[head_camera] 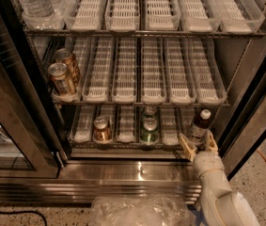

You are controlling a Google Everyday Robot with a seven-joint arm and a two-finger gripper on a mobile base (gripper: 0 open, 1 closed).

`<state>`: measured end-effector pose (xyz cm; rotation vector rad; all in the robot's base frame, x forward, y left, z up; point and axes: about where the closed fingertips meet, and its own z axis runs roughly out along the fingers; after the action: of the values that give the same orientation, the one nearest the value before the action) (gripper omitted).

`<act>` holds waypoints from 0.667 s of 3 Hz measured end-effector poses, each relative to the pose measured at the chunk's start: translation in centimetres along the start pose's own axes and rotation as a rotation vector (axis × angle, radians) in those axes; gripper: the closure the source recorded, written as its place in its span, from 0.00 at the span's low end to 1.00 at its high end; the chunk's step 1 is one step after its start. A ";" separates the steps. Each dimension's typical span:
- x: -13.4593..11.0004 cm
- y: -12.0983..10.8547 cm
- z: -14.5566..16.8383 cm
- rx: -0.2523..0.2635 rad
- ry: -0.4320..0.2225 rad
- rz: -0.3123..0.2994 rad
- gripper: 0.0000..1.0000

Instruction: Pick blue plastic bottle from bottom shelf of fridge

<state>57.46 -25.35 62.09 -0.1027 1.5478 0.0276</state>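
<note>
The fridge stands open in front of me, with its glass door swung out to the left. On the bottom shelf, in the rightmost lane tray, stands the blue plastic bottle: dark body, white cap, pale label. My gripper is open just in front of and below the bottle, at the shelf's front edge. One finger is left of the bottle's base and one is right of it. Neither finger visibly touches the bottle.
A copper can and two green cans stand in other bottom lanes. Two copper cans sit on the middle shelf at left. Clear water bottles stand top left. The steel sill lies below, and the right door frame is close.
</note>
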 end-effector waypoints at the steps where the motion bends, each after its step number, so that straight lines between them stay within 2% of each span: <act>1: 0.0 -0.2 1.3 0.006 0.001 -0.008 0.29; 2: -0.1 -0.5 2.6 0.012 0.003 -0.019 0.30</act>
<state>60.13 -25.57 62.24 -0.1072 1.5501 0.0031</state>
